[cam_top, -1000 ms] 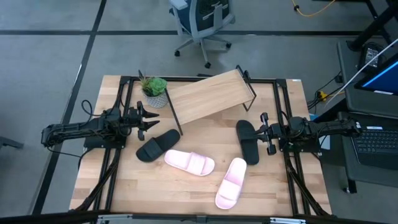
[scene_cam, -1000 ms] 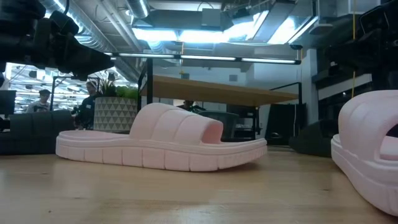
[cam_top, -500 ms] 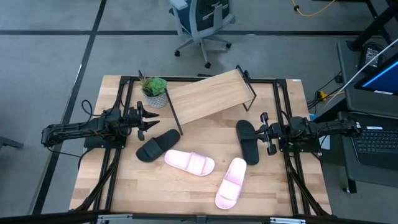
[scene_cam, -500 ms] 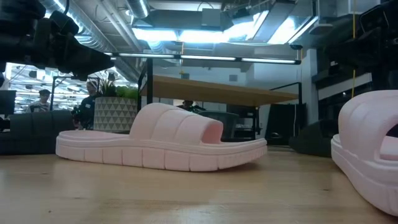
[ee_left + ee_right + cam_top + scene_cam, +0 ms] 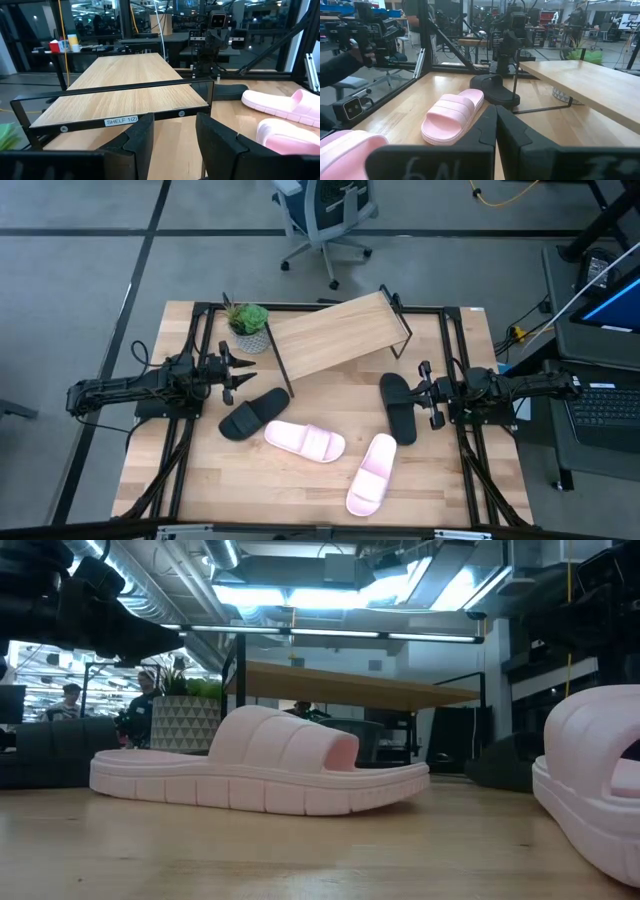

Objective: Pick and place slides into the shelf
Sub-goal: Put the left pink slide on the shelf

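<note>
Two pale pink slides lie sole-down near the table's middle [image 5: 305, 442] and toward its near edge [image 5: 371, 472]. One black slide [image 5: 253, 413] lies beside the shelf's left leg, the other [image 5: 400, 407] right of centre. The shelf [image 5: 335, 330], a slanted light-wood board on a black wire frame, stands at the far side with nothing on it. My left gripper [image 5: 235, 375] hovers open left of the shelf, facing its board [image 5: 125, 90]. My right gripper [image 5: 422, 392] is shut beside the right black slide, pointing level across the table.
A small potted plant [image 5: 248, 325] stands at the shelf's far left corner. Black frame rails run along the table's left and right sides. A person's dark sleeve [image 5: 340, 65] shows beyond the table. An office chair [image 5: 325, 215] is behind the far edge.
</note>
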Controlling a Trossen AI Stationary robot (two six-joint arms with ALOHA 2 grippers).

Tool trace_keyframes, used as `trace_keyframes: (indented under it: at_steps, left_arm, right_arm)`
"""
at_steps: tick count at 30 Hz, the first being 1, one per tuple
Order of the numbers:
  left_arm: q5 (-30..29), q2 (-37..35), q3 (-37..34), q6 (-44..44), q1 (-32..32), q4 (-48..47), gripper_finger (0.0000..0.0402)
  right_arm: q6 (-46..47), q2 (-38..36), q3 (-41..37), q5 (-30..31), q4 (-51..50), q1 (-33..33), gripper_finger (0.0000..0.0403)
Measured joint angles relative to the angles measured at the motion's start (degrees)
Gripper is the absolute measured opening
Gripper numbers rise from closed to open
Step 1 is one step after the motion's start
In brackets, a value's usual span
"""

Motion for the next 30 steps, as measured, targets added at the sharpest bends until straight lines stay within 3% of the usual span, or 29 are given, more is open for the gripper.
trace_keyframes:
  at_steps: [30]
  left_arm:
    - [-1.47,0.01,0.0,-0.09,0.02,0.59,0.0139]
  right_arm:
    - [-1.76,0.0,0.01,0.0,-2.49,0.0,0.001]
